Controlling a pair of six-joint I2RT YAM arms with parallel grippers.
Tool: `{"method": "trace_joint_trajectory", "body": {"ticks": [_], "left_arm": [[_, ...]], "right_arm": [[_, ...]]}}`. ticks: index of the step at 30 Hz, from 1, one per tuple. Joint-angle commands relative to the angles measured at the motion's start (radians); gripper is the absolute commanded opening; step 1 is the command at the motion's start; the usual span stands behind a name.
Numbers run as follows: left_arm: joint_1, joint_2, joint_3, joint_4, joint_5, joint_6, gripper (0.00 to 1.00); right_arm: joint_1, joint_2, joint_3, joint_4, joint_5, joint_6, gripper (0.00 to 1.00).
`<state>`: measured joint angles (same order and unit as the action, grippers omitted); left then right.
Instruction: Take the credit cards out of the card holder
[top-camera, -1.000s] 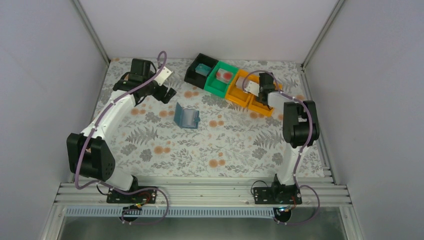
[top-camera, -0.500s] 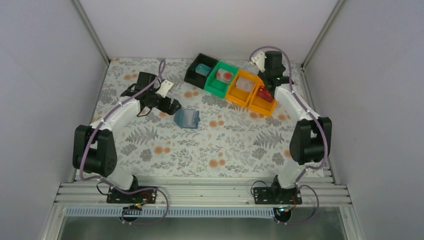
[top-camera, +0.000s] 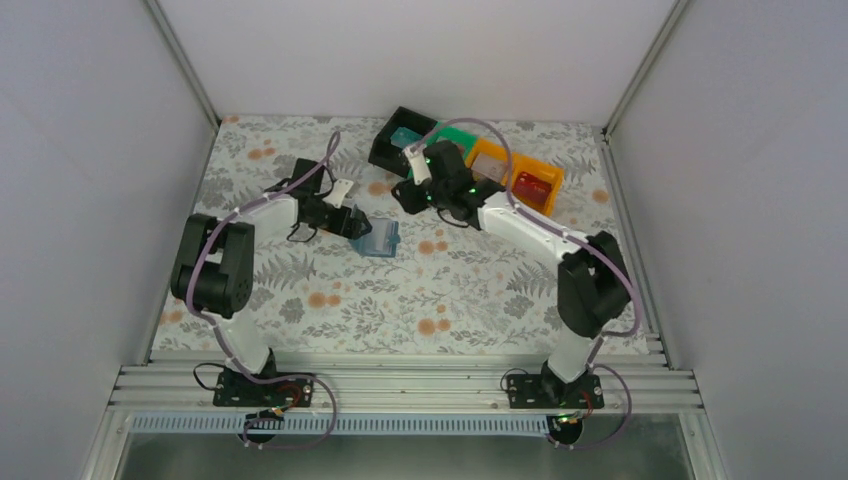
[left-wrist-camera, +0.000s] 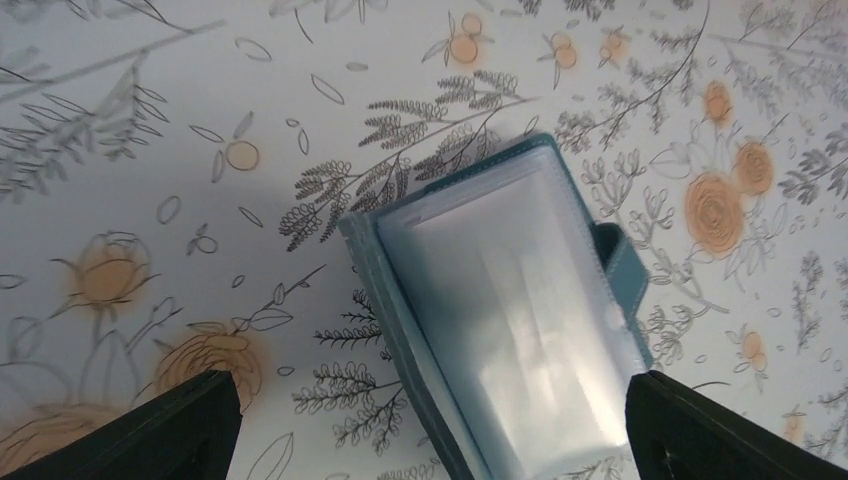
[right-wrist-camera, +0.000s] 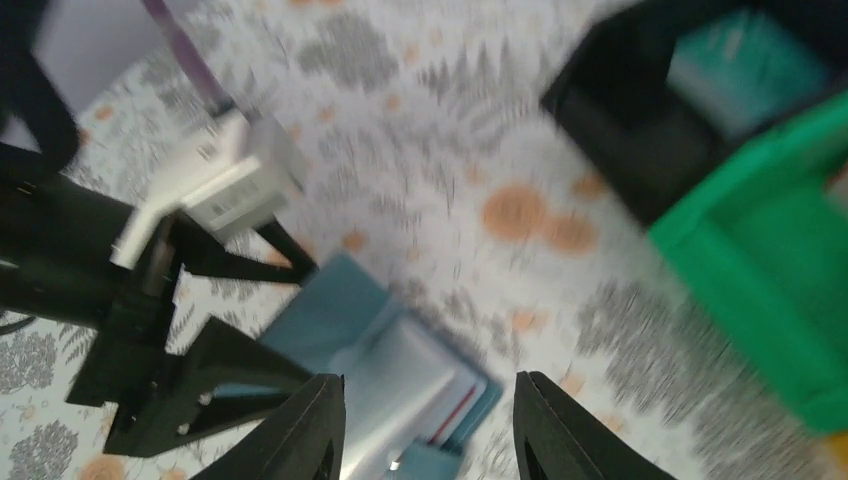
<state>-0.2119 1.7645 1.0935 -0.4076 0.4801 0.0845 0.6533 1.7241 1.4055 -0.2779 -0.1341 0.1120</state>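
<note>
The surface is covered by a white sheet printed with grey ferns and orange blooms. It sits inside a plain enclosure of pale, smooth wall panels joined by aluminium posts. A ribbed aluminium rail runs along the near edge, where both arm bases are bolted.

At the far edge stands a slanted row of small, hard plastic, box-shaped bins. The black bin holds a teal card. The green bin is mostly hidden behind the right arm. The orange bins hold a red card.

The card holder lies opened out on the surface, left of centre and well apart from the bins. Its cover is soft blue-teal with a stitched edge and a small closing tab. Inside are glossy clear plastic sleeves that catch the light. In the blurred right wrist view the card holder shows a pale edge with a thin red line in one sleeve.

The left end effector is spread wide and grips nothing. In its wrist view the dark matte fingers stand on either side of the card holder.

The right end effector hovers near the card holder on its far right side. Its black fingers stand partly apart with nothing between them.
</note>
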Motion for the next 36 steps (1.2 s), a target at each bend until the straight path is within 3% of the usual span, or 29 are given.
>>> {"method": "trace_joint_trajectory", "body": {"ticks": [1, 6, 7, 9, 10, 13, 24, 26, 31, 36], "left_arm": [[-0.006, 0.077, -0.011, 0.025, 0.063, -0.039, 0.92], [-0.007, 0.127, -0.002, 0.007, 0.097, -0.032, 0.52], [-0.007, 0.126, 0.001, 0.004, 0.106, -0.028, 0.41], [-0.007, 0.112, 0.016, -0.005, 0.12, -0.008, 0.09], [-0.005, 0.098, 0.019, -0.006, 0.125, 0.004, 0.03], [-0.005, 0.032, 0.048, -0.026, 0.186, 0.062, 0.03], [-0.004, -0.247, 0.342, -0.334, 0.445, 0.348, 0.02], [-0.006, -0.267, 0.409, -0.39, 0.475, 0.376, 0.02], [-0.006, -0.278, 0.583, -0.52, 0.602, 0.418, 0.02], [-0.005, -0.265, 0.737, -0.59, 0.618, 0.398, 0.02]], "right_arm": [[0.009, 0.058, -0.041, -0.033, -0.079, 0.272, 0.45], [0.011, 0.065, -0.068, -0.061, -0.086, 0.267, 0.45], [0.01, 0.057, -0.077, -0.061, -0.085, 0.26, 0.45], [0.009, 0.031, -0.096, -0.052, -0.088, 0.241, 0.46], [0.006, 0.018, -0.105, -0.045, -0.1, 0.224, 0.47], [-0.008, -0.039, -0.135, -0.015, -0.173, 0.178, 0.52], [-0.085, -0.372, -0.249, 0.19, -0.451, 0.038, 0.74], [-0.095, -0.432, -0.285, 0.242, -0.494, 0.017, 0.83], [-0.1, -0.513, -0.283, 0.286, -0.507, -0.006, 0.94], [-0.112, -0.553, -0.266, 0.24, -0.476, -0.038, 0.97]]}}
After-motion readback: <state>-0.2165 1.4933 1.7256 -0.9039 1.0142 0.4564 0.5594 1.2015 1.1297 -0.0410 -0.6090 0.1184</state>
